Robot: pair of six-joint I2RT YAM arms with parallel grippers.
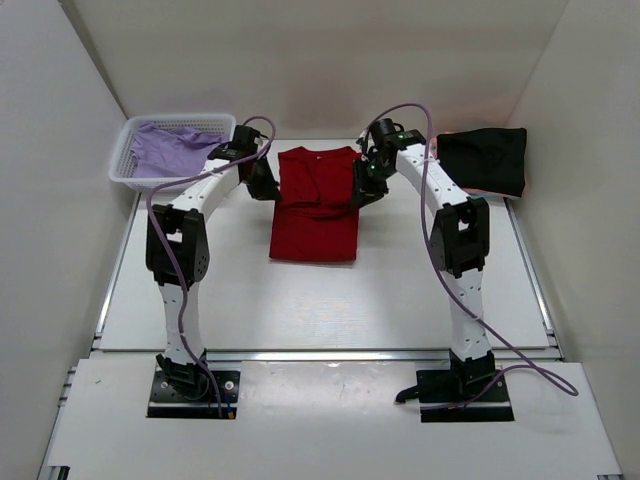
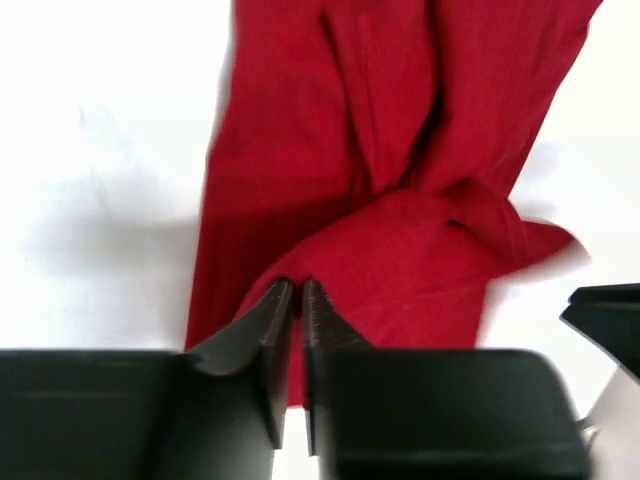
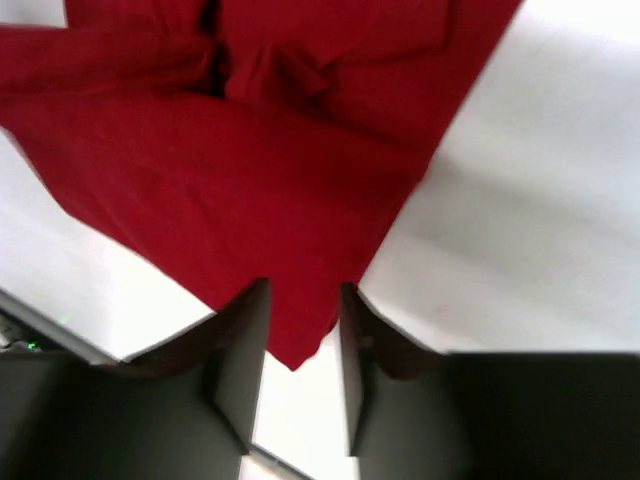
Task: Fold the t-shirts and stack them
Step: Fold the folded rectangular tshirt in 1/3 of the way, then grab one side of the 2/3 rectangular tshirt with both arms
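two grippers sit at the deep red t-shirt [image 1: 315, 205], which lies mid-way up the table [image 1: 300, 310]. left gripper [image 2: 297, 287] is pinched nearly closed on a bunched fold. right gripper [image 3: 303, 292] is partly open above the shirt, with no cloth in its bite. if that side slips, i'd expect a skewed fold.

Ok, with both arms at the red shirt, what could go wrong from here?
The right jaws stand open and empty above the red shirt, so closing may catch too little and slip. The left jaws look shut on a bunched fold; lifting unevenly could drag the shirt crooked.
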